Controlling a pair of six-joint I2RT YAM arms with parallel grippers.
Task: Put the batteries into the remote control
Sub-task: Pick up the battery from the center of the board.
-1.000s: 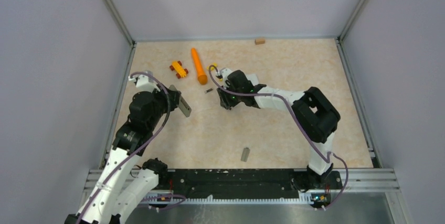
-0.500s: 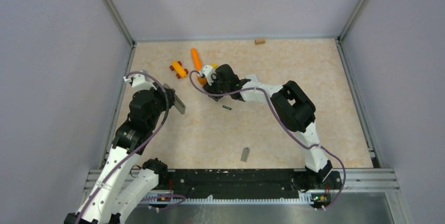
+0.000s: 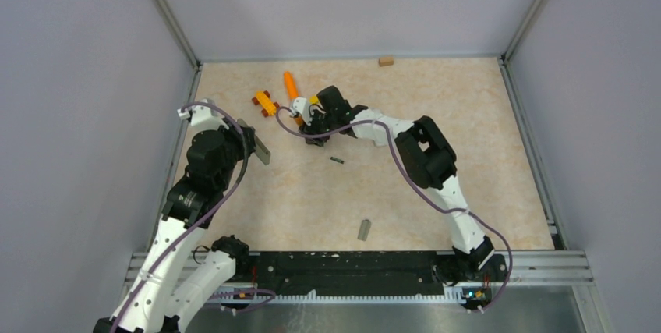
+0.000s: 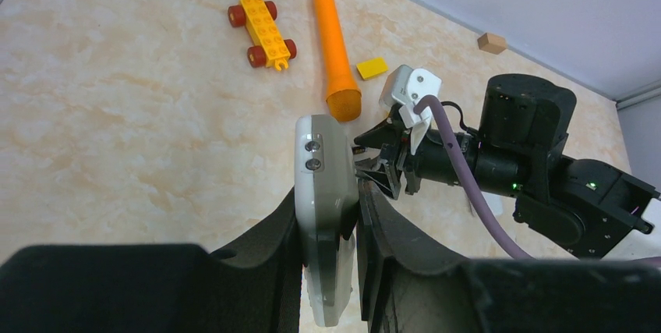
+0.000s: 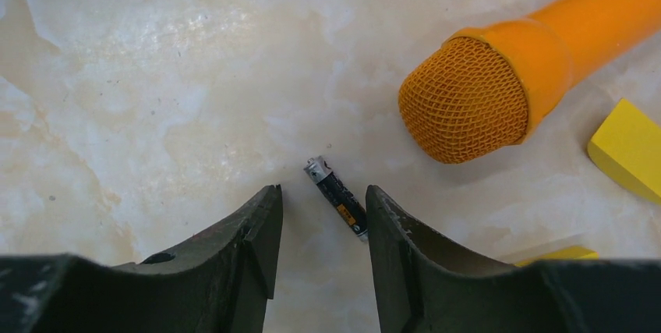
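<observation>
Alignment between battery [image 5: 337,196] and fingers is what the coming grasp turns on. In the right wrist view, the right gripper [image 5: 321,202] is held low over the surface [image 5: 156,76] with its fingers [image 5: 249,255] spread, and the battery is seen lying flat in the gap between them. It is not centred: it is set closer to the right-hand finger of that view, and its dark lower end appears to touch that finger's inner edge, though contact cannot be confirmed.

The long axis is laid obliquely, neither along nor square to the closing line. The silvery capped end is pointed up and left, away from the wrist, while the other end is directed down and right. The mesh head of an orange toy microphone [image 5: 475,95] is found just beside it, and a yellow block [image 5: 627,150] further right.

The right arm is judged the nearer one. The left gripper [image 4: 334,220] is kept well apart, its fingers pinching the pale remote [image 4: 321,185]. A second battery [image 3: 337,160] is seen in the top view, apart from both. A slight wrist roll is probably needed, or the battery may be swivelled on closing.
</observation>
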